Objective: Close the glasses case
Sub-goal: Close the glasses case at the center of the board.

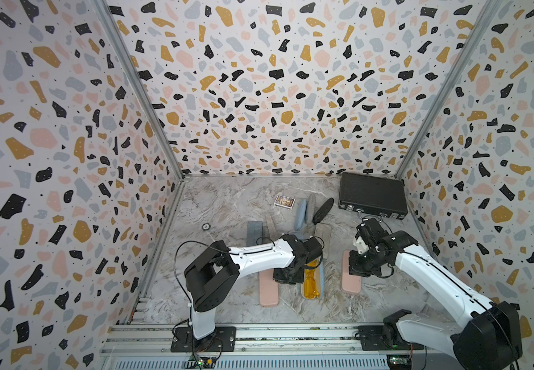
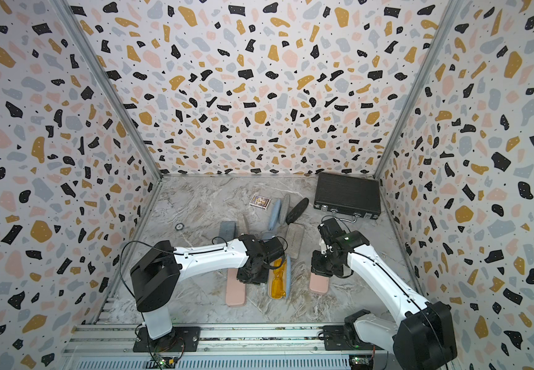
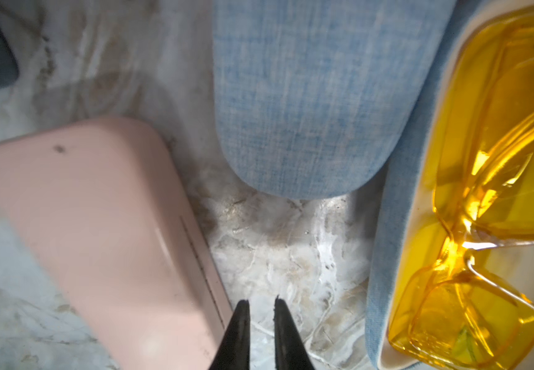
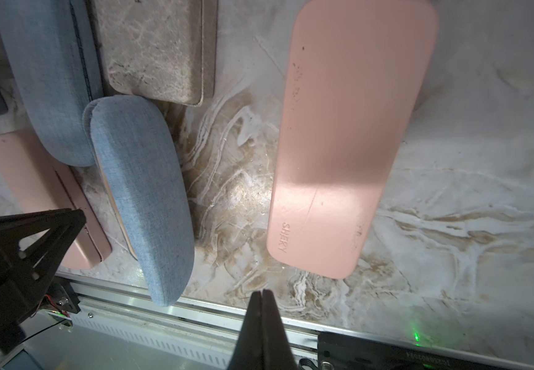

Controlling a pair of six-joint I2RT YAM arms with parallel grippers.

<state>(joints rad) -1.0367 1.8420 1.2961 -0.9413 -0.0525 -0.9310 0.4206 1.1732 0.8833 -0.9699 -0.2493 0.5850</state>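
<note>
The glasses case (image 1: 322, 278) is blue fabric and lies open near the table's front middle, with yellow glasses (image 1: 311, 283) in it. In the left wrist view its blue wall (image 3: 397, 224) and the glasses (image 3: 490, 160) fill one side. The right wrist view shows one blue half (image 4: 143, 198) from outside, with a cream rim. My left gripper (image 3: 260, 304) hangs over bare table between a pink case (image 3: 99, 224) and the blue case, its tips a narrow gap apart and holding nothing. My right gripper (image 4: 262, 293) is shut on nothing, near the front end of another pink case (image 4: 339, 144).
A second blue fabric shell (image 3: 307, 96) lies next to the open case under my left wrist. Pink cases (image 1: 268, 293) (image 1: 351, 283) flank it. Grey cases (image 1: 254, 235), a black oval case (image 1: 323, 210), a card box (image 1: 284, 201) and a black briefcase (image 1: 373, 195) lie farther back.
</note>
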